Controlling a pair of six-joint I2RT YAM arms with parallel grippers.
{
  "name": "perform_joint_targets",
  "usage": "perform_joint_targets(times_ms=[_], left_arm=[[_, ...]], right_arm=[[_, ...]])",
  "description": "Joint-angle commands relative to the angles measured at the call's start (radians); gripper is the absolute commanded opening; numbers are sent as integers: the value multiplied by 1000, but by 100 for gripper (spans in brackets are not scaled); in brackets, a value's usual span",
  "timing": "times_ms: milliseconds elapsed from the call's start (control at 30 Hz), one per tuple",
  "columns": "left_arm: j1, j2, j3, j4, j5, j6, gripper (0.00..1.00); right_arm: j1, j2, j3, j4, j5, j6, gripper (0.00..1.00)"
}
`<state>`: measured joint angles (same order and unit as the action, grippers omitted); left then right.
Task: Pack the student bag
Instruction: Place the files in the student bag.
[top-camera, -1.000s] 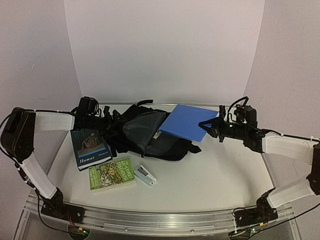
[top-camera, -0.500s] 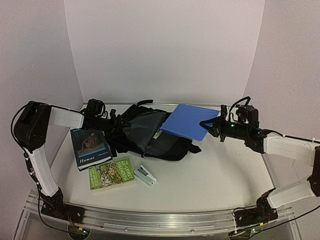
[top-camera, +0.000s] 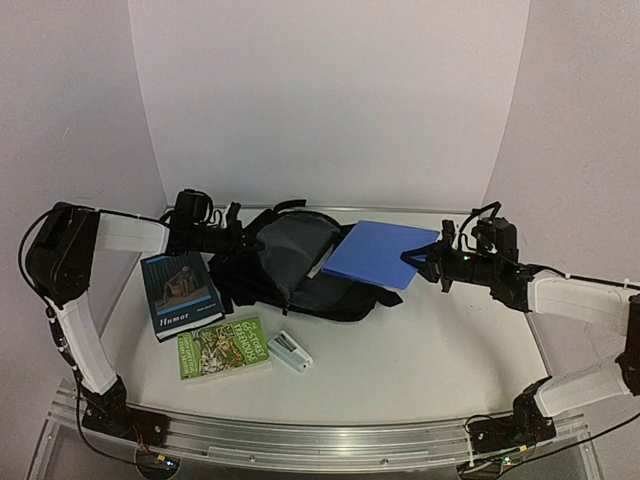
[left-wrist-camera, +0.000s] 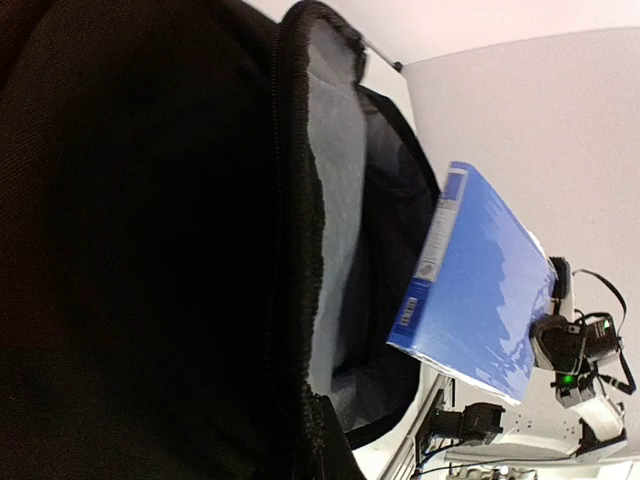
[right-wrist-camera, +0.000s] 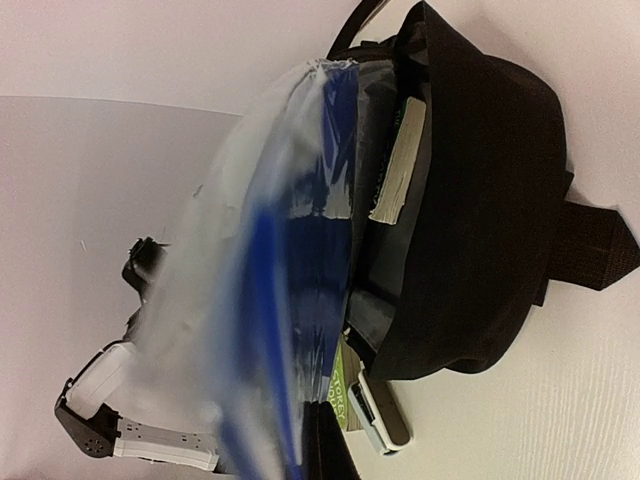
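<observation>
The student bag (top-camera: 300, 272), a black backpack, lies at the table's middle back with its mouth open toward the right. Grey lining (left-wrist-camera: 335, 200) shows inside the zip edge. My left gripper (top-camera: 232, 240) is shut on the bag's upper opening edge at its left; black fabric (left-wrist-camera: 140, 240) fills most of the left wrist view. My right gripper (top-camera: 425, 262) is shut on the right edge of a blue folder (top-camera: 380, 252), held tilted, its left end at the bag's mouth. The blue folder (right-wrist-camera: 270, 300) is blurred close to the right wrist camera. A book's page edge (right-wrist-camera: 400, 165) shows inside the bag (right-wrist-camera: 490, 200).
A dark "Humor" book (top-camera: 180, 292) lies left of the bag. A green book (top-camera: 222, 348) and a small white-and-black stapler-like item (top-camera: 290, 350) lie in front of it. White walls close in the table at the back and on both sides.
My left gripper has reached in to the bag's edge and closed on it. The right gripper has lowered the folder a little, flatter toward the bag's mouth.
</observation>
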<state>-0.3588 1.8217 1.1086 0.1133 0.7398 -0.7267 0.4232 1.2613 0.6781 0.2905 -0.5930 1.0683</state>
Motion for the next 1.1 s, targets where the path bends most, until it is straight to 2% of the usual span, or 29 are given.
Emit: perform_joint_targets(times_ms=[0, 300, 700, 1067], left_arm=[[-30, -145, 83, 67, 48, 159, 0], [-41, -222, 76, 129, 126, 193, 0], [-48, -237, 123, 50, 144, 251, 0], [-50, -232, 153, 17, 153, 259, 0]], right_arm=[[-4, 26, 18, 64, -28, 31, 0], [-4, 143, 70, 161, -55, 111, 0], [-3, 273, 137, 303, -92, 187, 0], [27, 448, 226, 312, -75, 183, 0]])
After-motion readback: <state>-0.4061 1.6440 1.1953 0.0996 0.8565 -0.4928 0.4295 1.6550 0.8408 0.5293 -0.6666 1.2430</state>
